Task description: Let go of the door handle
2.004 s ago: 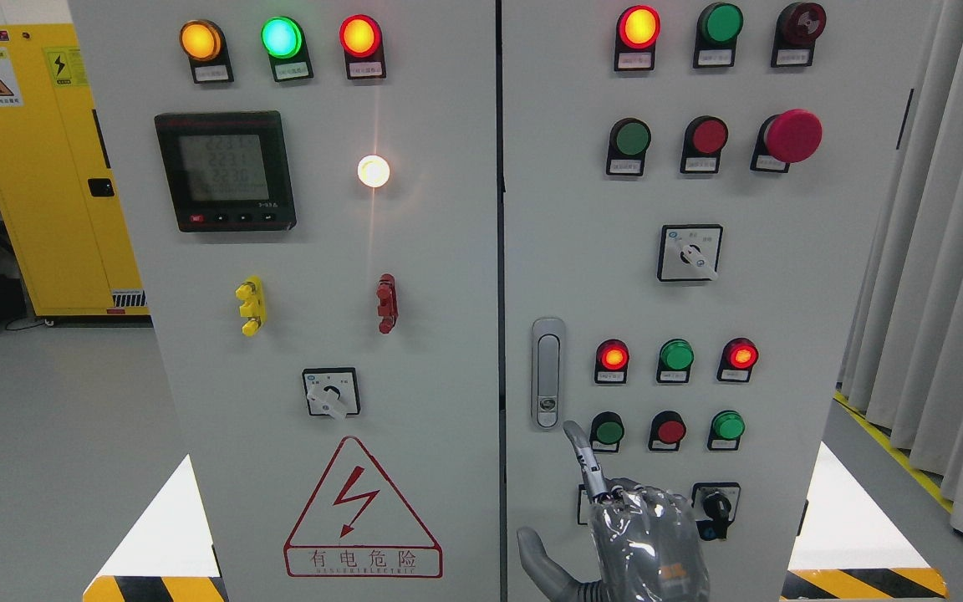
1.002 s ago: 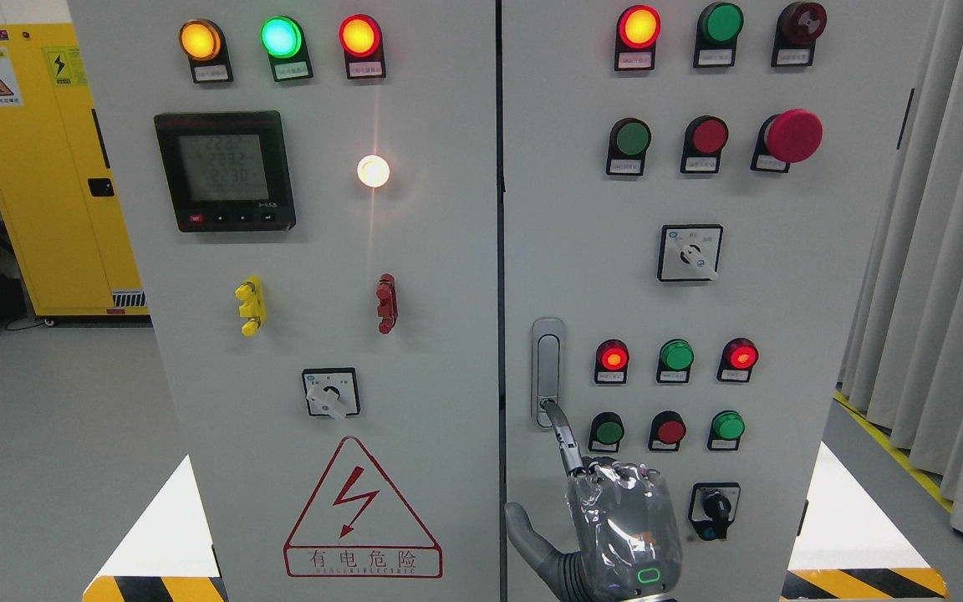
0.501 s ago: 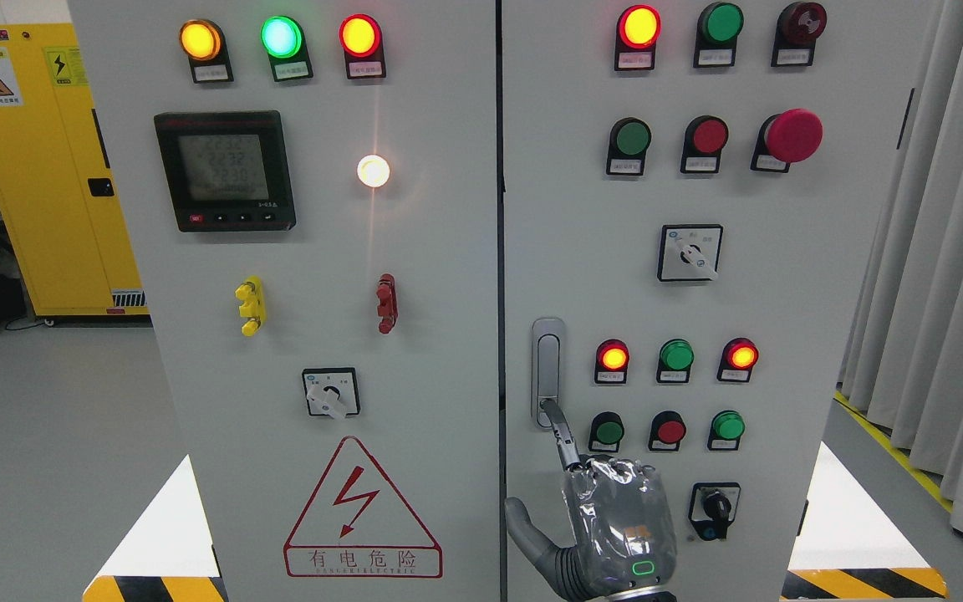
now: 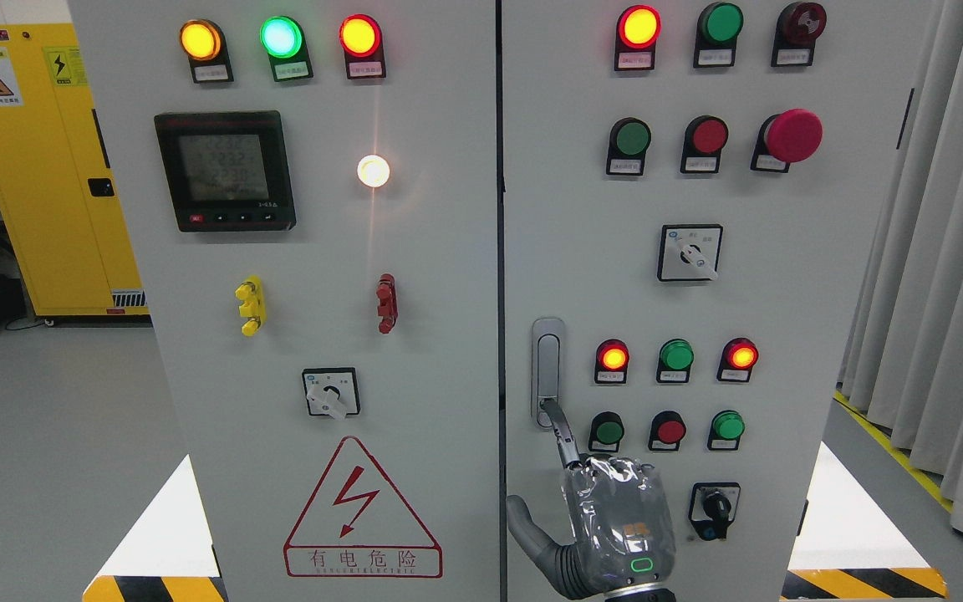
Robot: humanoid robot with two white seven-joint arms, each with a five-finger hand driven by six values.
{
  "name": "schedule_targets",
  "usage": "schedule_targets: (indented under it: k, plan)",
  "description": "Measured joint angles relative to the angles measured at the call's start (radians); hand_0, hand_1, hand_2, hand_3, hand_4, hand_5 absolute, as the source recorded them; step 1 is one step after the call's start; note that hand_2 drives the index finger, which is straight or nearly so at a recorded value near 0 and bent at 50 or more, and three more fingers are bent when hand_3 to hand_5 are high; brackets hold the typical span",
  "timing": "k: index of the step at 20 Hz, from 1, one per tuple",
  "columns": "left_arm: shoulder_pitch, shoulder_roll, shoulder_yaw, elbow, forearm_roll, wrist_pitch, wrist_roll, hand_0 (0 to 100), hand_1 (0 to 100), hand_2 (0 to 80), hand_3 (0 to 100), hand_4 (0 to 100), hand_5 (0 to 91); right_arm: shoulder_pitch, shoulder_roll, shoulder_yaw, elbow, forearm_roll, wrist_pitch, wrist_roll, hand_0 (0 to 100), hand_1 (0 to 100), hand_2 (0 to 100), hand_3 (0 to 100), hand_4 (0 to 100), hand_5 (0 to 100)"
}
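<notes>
The silver door handle (image 4: 547,355) stands upright in its recess on the left edge of the right cabinet door (image 4: 782,276). My right hand (image 4: 615,518) comes up from the bottom edge, its back toward the camera. Its index finger (image 4: 563,435) is stretched up and left, and the tip touches the round lock button at the handle's lower end. The thumb (image 4: 527,522) sticks out to the left and the other fingers are curled in. The hand grasps nothing. The left arm is out of view.
Red and green push buttons (image 4: 670,431) and lit lamps (image 4: 676,358) sit just right of the handle, and a black rotary switch (image 4: 714,507) lies beside the hand. The left door (image 4: 323,276) carries a meter and switches. Grey curtains (image 4: 941,276) hang right, and a yellow cabinet (image 4: 38,167) stands far left.
My right hand shifted left. Its index fingertip went from just right of the handle onto the button at the handle's lower end, and it has barely moved over the last half second.
</notes>
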Motion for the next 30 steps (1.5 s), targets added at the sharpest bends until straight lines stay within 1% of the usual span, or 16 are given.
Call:
schedule_targets:
  k: [3, 8, 24, 30]
  plan:
    - [0.0, 0.0, 0.0, 0.0, 0.0, 0.0, 0.0, 12, 56, 0.0, 0, 0, 0.0, -0.003, 0.0, -0.001, 0.003, 0.0, 0.0, 0.001, 32, 34, 0, 97, 99, 100]
    - [0.0, 0.0, 0.0, 0.0, 0.0, 0.0, 0.0, 12, 56, 0.0, 0, 0, 0.0, -0.006, 0.0, -0.001, 0.005, 0.0, 0.0, 0.014, 32, 34, 0, 98, 99, 100]
    - [0.0, 0.0, 0.0, 0.0, 0.0, 0.0, 0.0, 12, 56, 0.0, 0, 0, 0.0, 0.001, 0.002, 0.0, 0.006, 0.0, 0.0, 0.024, 32, 34, 0, 99, 100, 100]
    - [0.0, 0.0, 0.0, 0.0, 0.0, 0.0, 0.0, 12, 56, 0.0, 0, 0, 0.0, 0.004, 0.002, 0.0, 0.005, 0.001, 0.005, 0.038, 32, 34, 0, 99, 100, 100]
